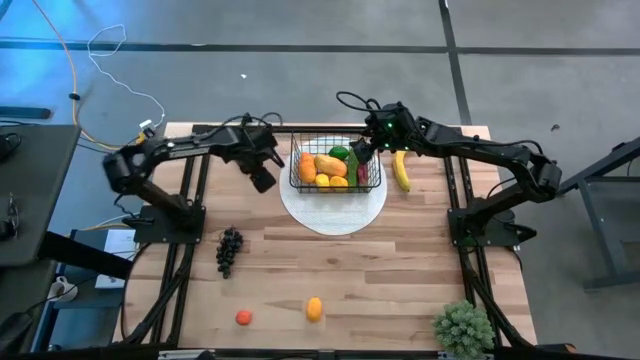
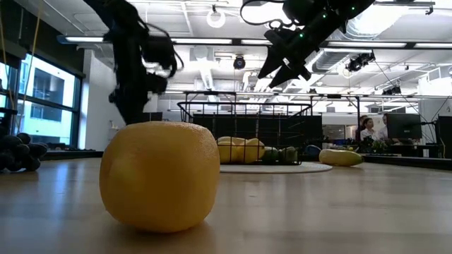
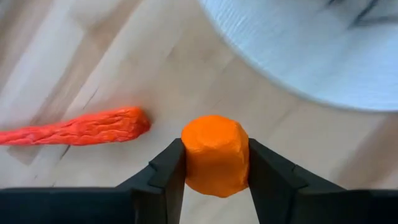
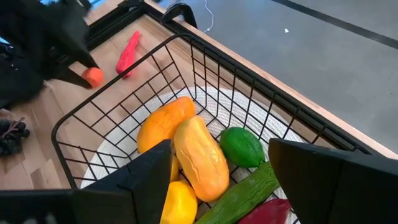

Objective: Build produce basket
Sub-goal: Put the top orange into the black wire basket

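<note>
Left gripper: reaches in from the bench's left side to just left of the basket; jaws pinch a small orange fruit above the wood.
Right gripper: arm stretches in from the right, wrist over the basket's right end; jaws spread, holding nothing.
Basket: on the white plate, holding two mangoes, a green lime, two lemons and peppers.
Red chilli: flat on the bench beside the left gripper.
Banana: right of the basket.
Grapes, tomato, orange: on the front half of the bench.
</note>
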`<state>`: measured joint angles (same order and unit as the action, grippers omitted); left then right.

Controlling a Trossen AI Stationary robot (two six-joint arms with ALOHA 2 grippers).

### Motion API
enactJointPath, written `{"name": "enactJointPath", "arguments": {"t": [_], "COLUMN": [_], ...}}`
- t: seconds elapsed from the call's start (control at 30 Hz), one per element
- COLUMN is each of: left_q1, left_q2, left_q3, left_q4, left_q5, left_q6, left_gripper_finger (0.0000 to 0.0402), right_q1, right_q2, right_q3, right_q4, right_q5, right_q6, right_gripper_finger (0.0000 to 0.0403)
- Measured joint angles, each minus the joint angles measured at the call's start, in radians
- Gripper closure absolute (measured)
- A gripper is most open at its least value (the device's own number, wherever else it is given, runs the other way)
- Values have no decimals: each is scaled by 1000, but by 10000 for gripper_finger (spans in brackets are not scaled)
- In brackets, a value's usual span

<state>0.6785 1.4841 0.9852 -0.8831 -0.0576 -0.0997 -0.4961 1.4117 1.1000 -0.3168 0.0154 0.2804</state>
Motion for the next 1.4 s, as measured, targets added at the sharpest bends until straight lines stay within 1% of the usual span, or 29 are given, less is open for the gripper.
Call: {"name": "enactJointPath", "arguments": {"t": [0.13,0.27,0.37,0.47,0.6,0.87,0.93,1.0,1.2,1.27,1.4], "left_q1": [-5,-30,-58,-91,-135,-189,-191,-191,-191,-191,-188], "left_q2": [-125,-234,-282,-298,-290,-221,-198,-175,-109,-85,-65], "left_q3": [1,1,2,2,2,3,3,3,3,3,3], "left_q4": [48,156,244,332,445,641,653,646,613,606,607], "left_q5": [57,57,69,91,95,96,97,110,202,199,154], "left_q6": [-71,-81,-83,-84,-81,-59,-49,-71,-81,-78,-66], "left_gripper_finger": [272,272,272,272,269,237,232,228,212,202,176], "right_q1": [0,0,2,1,2,2,8,15,35,35,40], "right_q2": [0,0,0,0,0,0,0,0,0,0,0], "right_q3": [0,0,0,0,0,0,0,0,0,0,0], "right_q4": [0,0,0,0,0,0,0,0,0,0,-9], "right_q5": [5,17,30,39,46,47,47,47,48,48,48], "right_q6": [4,11,11,34,37,36,36,36,34,35,36], "right_gripper_finger": [155,155,155,155,155,155,155,155,155,155,155]}}
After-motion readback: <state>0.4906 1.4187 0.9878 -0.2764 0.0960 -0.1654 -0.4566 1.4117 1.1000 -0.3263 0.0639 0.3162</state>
